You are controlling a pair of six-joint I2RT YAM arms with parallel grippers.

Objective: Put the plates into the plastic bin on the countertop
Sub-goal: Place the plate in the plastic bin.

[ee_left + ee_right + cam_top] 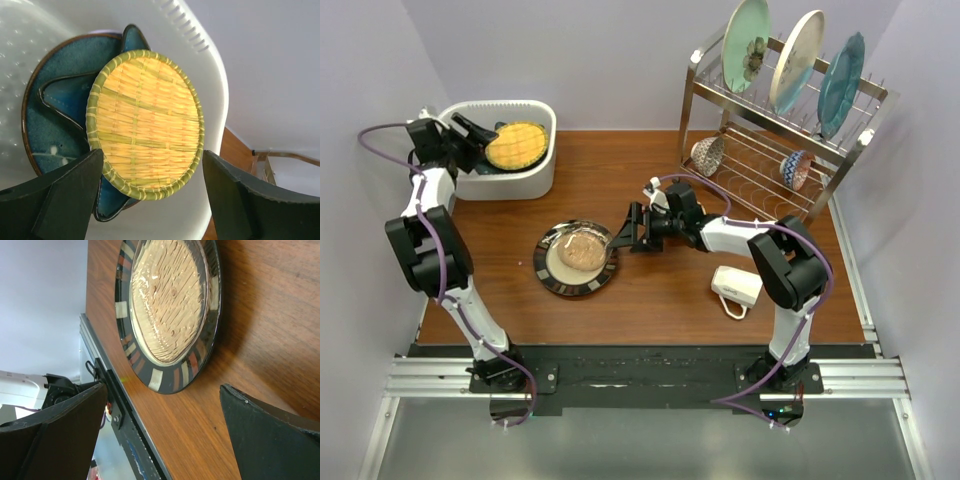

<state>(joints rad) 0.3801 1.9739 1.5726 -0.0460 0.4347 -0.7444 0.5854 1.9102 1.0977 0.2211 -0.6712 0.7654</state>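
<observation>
Top external: black-rimmed plate (pixel 576 258) flat on desk (pixel 670 290), right fingers (pixel 620 238) spread at its edge. Likely stiff, glazed, slippery, breakable; best pinched across the rim. Left fingers (pixel 478 135) apart over woven plate (pixel 515 146) in bin (pixel 535 175).

arms: I'm running two here, left arm (pixel 428 215) and right arm (pixel 760 245), white tube links with chunky black joint housings
cables: a purple cable (pixel 443 260) snakes along each
grippers: left gripper (pixel 152 160) and right gripper (pixel 162 395), matte black wedge fingers
mount: black base plate (pixel 640 378) on a silver rail (pixel 430 375)
</observation>
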